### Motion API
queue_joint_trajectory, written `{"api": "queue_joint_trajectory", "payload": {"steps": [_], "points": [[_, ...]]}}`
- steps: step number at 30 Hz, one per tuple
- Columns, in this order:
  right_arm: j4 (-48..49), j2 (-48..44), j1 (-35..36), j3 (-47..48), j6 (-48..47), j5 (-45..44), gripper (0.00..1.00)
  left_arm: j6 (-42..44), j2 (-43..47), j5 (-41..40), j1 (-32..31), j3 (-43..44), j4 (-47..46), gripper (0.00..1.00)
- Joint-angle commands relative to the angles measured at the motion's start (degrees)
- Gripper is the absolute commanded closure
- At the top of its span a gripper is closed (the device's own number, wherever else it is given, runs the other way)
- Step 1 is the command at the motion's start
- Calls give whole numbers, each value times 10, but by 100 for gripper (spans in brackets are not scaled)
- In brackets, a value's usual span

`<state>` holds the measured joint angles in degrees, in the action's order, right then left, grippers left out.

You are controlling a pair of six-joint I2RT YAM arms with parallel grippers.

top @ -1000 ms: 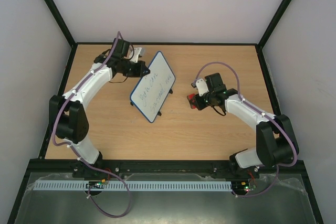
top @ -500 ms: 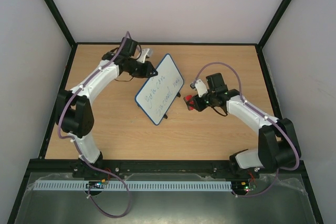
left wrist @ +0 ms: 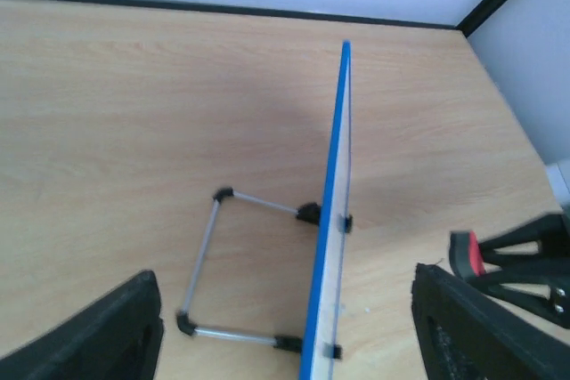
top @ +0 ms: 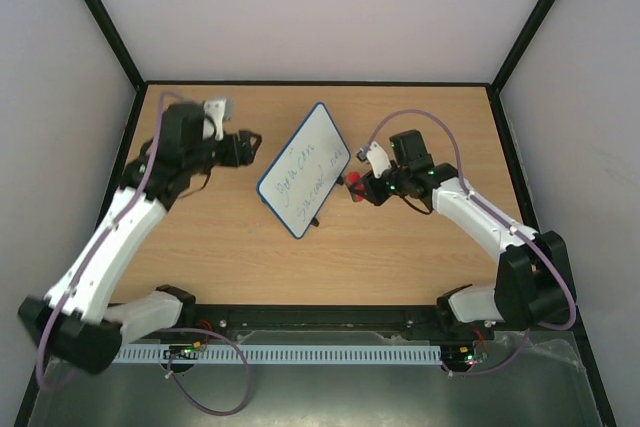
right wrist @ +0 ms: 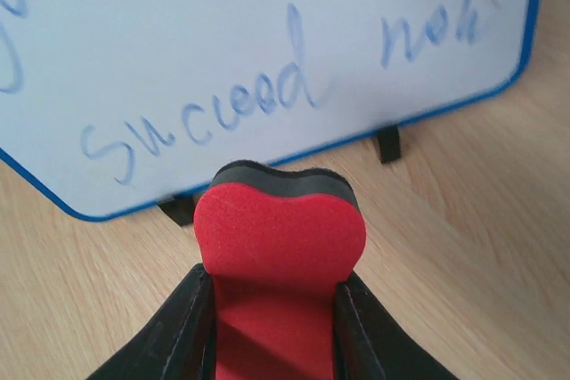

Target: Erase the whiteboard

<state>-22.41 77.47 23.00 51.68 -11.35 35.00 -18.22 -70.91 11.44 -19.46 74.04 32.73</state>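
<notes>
Light wood-grain table point(top: 400, 247) with a black border along its edges and pale walls on three sides. The whiteboard point(top: 303, 169) stands directly on it, about mid-table, set diagonally, with its written face toward the right side. The board is propped near upright on a wire stand point(left wrist: 201, 258) lying flat on the wood behind it. Small black feet point(right wrist: 387, 143) under the blue rim touch the tabletop.

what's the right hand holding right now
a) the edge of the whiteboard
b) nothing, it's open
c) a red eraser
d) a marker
c, the right wrist view shows the right hand clamped on both sides of the red eraser, held just in front of the whiteboard, which has handwriting on it.
</notes>
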Motion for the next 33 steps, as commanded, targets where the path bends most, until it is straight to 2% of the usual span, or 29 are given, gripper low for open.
{"api": "queue_joint_trajectory", "payload": {"steps": [1, 5, 9, 17, 25, 29, 32, 33], "points": [[13, 1, 60, 56, 3, -43, 98, -47, 98, -19, -7, -162, -66, 28], [113, -1, 111, 48, 50, -78, 98, -88, 163, 17, -9, -244, -103, 34], [221, 7, 158, 30, 59, -103, 98, -100, 140, 32, -11, -258, -101, 37], [276, 52, 235, 43, 51, -116, 98, -102, 110, 75, -18, -268, -135, 49], [285, 59, 256, 36, 60, -116, 98, -104, 96, 93, -27, -254, -137, 56], [294, 60, 257, 25, 58, -120, 98, -96, 97, 114, -27, -252, -124, 54], [293, 55, 257, 20, 62, -120, 98, -95, 103, 106, -27, -248, -106, 38], [293, 52, 257, 18, 64, -120, 98, -95, 107, 101, -27, -249, -101, 36]]}}
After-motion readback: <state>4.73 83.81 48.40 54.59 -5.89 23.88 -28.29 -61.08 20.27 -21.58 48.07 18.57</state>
